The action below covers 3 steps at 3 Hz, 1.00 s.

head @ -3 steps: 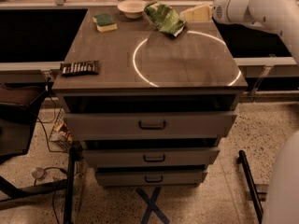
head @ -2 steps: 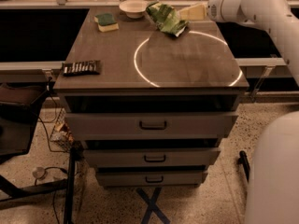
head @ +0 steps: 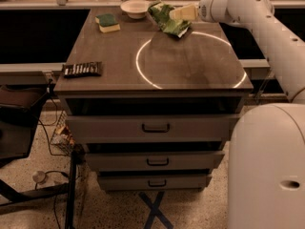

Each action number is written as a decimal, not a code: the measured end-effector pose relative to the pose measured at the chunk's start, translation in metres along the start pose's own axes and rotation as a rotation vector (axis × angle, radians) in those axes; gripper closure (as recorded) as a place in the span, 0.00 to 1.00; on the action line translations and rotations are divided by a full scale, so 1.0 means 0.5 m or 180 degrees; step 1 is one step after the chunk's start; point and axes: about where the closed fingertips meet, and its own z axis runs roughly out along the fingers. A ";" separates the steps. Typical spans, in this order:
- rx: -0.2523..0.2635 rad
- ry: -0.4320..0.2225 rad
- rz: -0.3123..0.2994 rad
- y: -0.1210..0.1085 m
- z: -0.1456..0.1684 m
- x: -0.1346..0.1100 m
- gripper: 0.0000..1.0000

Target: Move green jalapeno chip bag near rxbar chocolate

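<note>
Gripper (head: 184,12): at back of cabinet top (head: 109,51), right of centre, over upper-right part of green jalapeno chip bag (head: 166,20). Arm comes in from the right.
Grip state: cannot tell; released vs clenched not readable from this angle.
Change: vs a sec ago, gripper has slid leftward. It was clear of the bag on its right side; now overlaps bag's edge.
Bag: crumpled, lying at back of top, just right of bowl (head: 136,7). Same spot as before, no shift, not lifted.
Rxbar chocolate (head: 83,69): flat at front-left edge of top, well apart from bag. Unmoved.
Other: sponge (head: 108,23) back-left, left of bowl. Bright ring (head: 137,63) on surface btwn bag and front edge.
Meaning: approach closing out, reach going to grasp. Carry not begun, so task looks early.
Next (est.): secure hold on foil, lift, travel diagonally to front-left, set down beside bar w/o covering it.
Risk: foil slick and crumpled, may slip or drag. Bowl close on bag's left, could get nudged. Sponge sits near the likely path.
</note>
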 end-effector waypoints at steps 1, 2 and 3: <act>-0.0016 0.0038 0.0011 0.011 0.018 0.014 0.00; -0.0114 0.0035 0.0029 0.017 0.052 0.037 0.00; -0.0288 0.0062 0.0014 0.027 0.111 0.071 0.00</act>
